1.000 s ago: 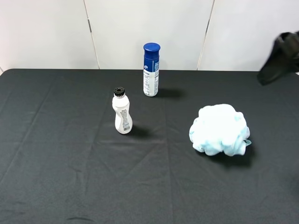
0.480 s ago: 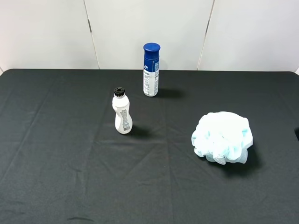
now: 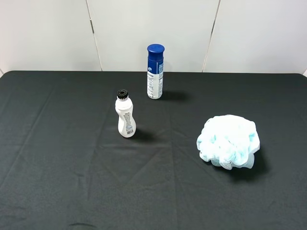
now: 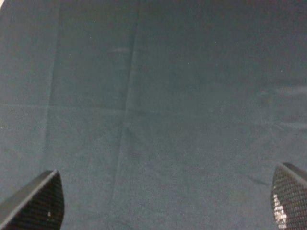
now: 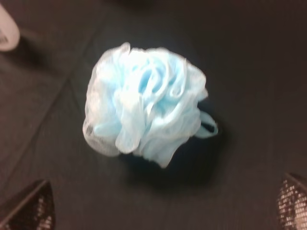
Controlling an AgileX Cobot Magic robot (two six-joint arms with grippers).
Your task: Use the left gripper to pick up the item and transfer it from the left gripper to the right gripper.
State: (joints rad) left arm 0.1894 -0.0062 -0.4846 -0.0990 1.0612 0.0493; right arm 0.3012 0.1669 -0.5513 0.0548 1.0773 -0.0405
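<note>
The item, a fluffy pale blue and white bath pouf [image 3: 229, 141], lies on the black tablecloth [image 3: 72, 182] at the right. It also shows in the right wrist view [image 5: 146, 110], with a small loop at its side. My right gripper [image 5: 165, 211] hangs off to the side of it with its fingertips [image 5: 29, 208] wide apart, open and empty. My left gripper [image 4: 165, 201] is open too, its fingertips [image 4: 36, 201] far apart over bare cloth. Neither arm shows in the exterior high view.
A white bottle with a black cap [image 3: 125, 115] stands left of centre. A blue-capped spray can [image 3: 154, 71] stands at the back, near the white wall. A bit of the white bottle [image 5: 5, 31] shows in the right wrist view.
The black arm at the top right has left the exterior high view. The pouf shifted slightly to the right and changed shape, then stayed still.
</note>
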